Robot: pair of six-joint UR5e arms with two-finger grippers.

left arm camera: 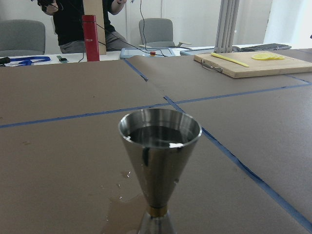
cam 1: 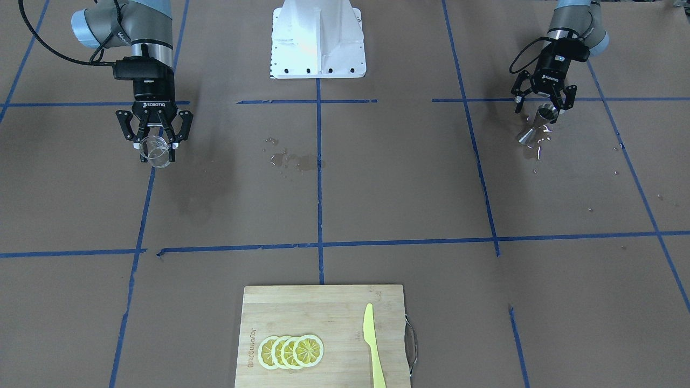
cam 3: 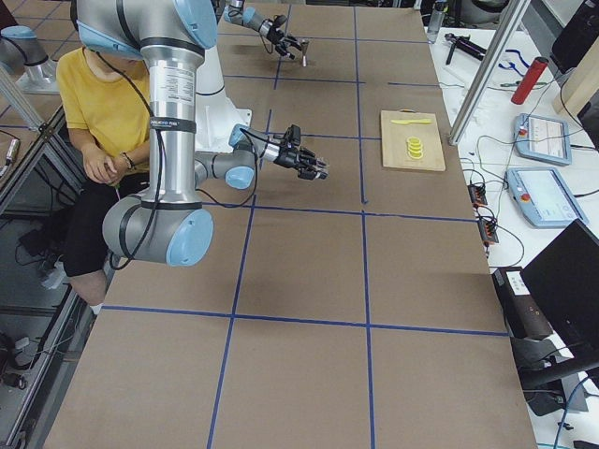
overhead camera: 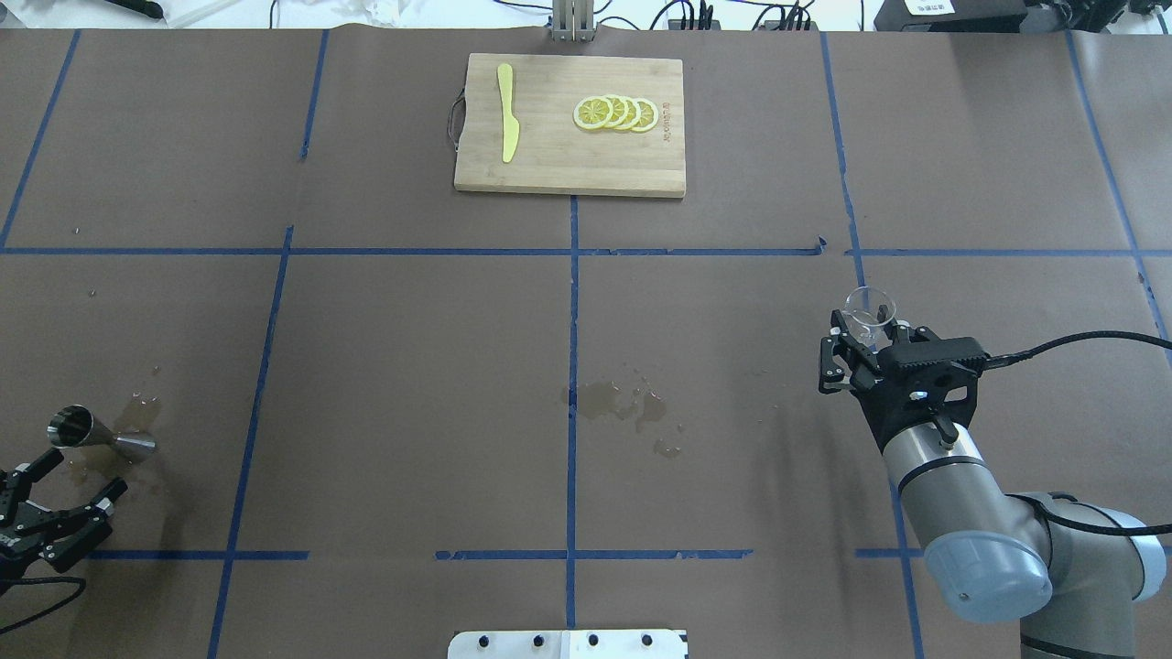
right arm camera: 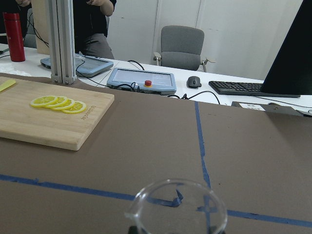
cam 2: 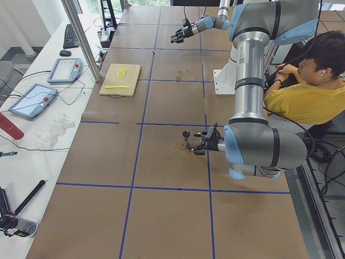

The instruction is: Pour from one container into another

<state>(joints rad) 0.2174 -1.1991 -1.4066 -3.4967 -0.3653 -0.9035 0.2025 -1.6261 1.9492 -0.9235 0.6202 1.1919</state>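
The steel jigger [overhead camera: 99, 437] stands upright in a small puddle at the table's near left; in the left wrist view the jigger [left arm camera: 160, 156] fills the centre, with liquid showing in its upper cone. My left gripper [overhead camera: 81, 474] is open just behind it, fingers spread and not touching it; from the front-facing camera the left gripper [cam 1: 542, 106] sits right behind the jigger [cam 1: 535, 128]. On the right side, my right gripper [overhead camera: 868, 331] is shut on the clear glass cup [overhead camera: 868, 307] and holds it upright above the table. The cup [cam 1: 156, 155] is between the right gripper's fingertips.
A spill [overhead camera: 623, 403] wets the paper near the table's centre. At the far edge lies a wooden cutting board [overhead camera: 549, 169] with lemon slices [overhead camera: 615, 113] and a yellow knife [overhead camera: 507, 124]. The white robot base [cam 1: 318, 43] and a seated person [cam 2: 312, 91] are behind the arms.
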